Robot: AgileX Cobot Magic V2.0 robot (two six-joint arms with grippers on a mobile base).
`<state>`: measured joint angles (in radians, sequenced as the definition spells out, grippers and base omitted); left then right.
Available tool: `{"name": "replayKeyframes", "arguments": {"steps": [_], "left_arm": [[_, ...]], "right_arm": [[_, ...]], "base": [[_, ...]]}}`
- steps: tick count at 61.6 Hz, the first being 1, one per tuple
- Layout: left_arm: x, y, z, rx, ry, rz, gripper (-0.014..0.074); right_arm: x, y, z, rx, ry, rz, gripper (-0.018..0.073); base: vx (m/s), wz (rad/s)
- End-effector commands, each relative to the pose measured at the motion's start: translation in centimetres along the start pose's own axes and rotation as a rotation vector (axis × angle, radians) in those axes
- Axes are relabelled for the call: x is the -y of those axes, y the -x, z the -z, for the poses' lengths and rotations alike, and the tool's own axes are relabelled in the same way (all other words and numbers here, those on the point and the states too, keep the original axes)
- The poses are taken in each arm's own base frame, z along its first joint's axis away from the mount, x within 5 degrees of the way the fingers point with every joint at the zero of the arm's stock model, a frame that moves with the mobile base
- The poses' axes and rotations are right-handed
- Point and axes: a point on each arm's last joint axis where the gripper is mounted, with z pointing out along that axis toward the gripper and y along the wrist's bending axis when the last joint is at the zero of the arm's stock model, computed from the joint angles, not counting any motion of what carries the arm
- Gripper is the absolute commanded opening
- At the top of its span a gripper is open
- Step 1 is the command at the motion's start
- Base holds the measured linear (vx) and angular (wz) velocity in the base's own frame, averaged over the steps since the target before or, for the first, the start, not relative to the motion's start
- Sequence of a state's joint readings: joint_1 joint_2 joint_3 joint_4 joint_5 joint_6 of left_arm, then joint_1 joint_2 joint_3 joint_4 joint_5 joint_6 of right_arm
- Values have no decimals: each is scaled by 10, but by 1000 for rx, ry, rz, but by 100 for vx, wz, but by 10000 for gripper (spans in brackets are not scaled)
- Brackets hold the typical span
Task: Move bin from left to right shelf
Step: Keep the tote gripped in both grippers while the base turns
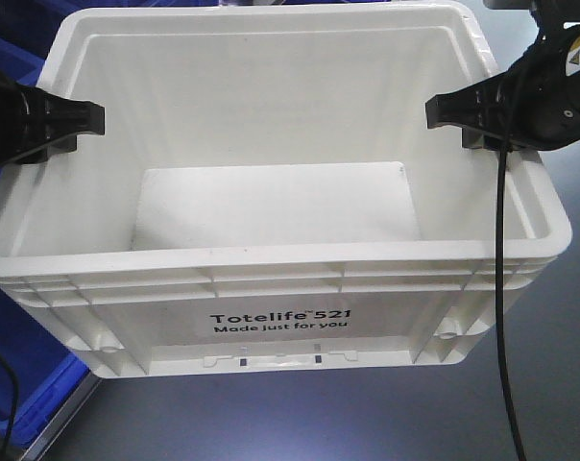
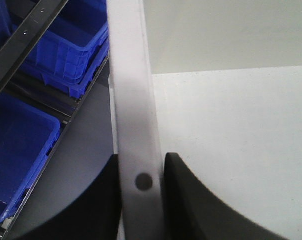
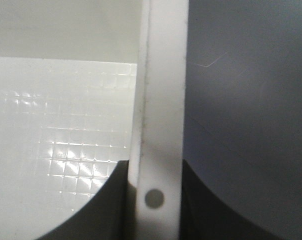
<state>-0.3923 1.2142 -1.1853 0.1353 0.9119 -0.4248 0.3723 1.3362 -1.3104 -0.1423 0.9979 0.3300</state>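
Observation:
The white bin (image 1: 271, 279), empty and printed "Totelife 521", fills the front view, held between both arms. My left gripper (image 1: 64, 130) is shut on its left rim. In the left wrist view the two black fingers (image 2: 98, 200) press the white rim (image 2: 133, 100) from both sides, one inside and one outside the bin. My right gripper (image 1: 468, 120) is shut on the right rim. The right wrist view shows its fingers (image 3: 213, 205) clamping the rim (image 3: 161, 100), with the bin's gridded floor (image 3: 61, 135) to the left.
Blue plastic bins (image 2: 66, 45) sit on a shelf rack to the left, also seen low left in the front view as a blue bin (image 1: 31, 384). A grey surface (image 1: 367, 423) lies below the white bin. A black cable (image 1: 501, 288) hangs from the right arm across the bin's side.

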Motion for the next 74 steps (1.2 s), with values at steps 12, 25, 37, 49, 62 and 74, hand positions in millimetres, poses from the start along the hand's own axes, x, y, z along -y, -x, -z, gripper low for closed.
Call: {"name": "replayKeyframes", "arguments": {"steps": [12, 25, 37, 49, 62, 74], "left_arm": [[1, 17, 24, 176, -37, -25, 144], [1, 17, 24, 176, -37, -25, 144], [1, 17, 24, 176, -37, -25, 144], [1, 17, 24, 176, -37, -25, 144], [1, 17, 24, 176, -37, -25, 144], [1, 17, 24, 174, -36, -25, 144]], "right_arm": [[2, 18, 27, 203, 25, 9, -8], [2, 18, 27, 203, 25, 9, -8], [2, 18, 27, 203, 25, 9, -8], [2, 18, 27, 204, 25, 9, -8], [2, 18, 27, 204, 25, 9, -8], [2, 18, 27, 204, 25, 9, -8]], "base": [[7, -26], [8, -33], [9, -35], [8, -31], [6, -25], [5, -18]]}}
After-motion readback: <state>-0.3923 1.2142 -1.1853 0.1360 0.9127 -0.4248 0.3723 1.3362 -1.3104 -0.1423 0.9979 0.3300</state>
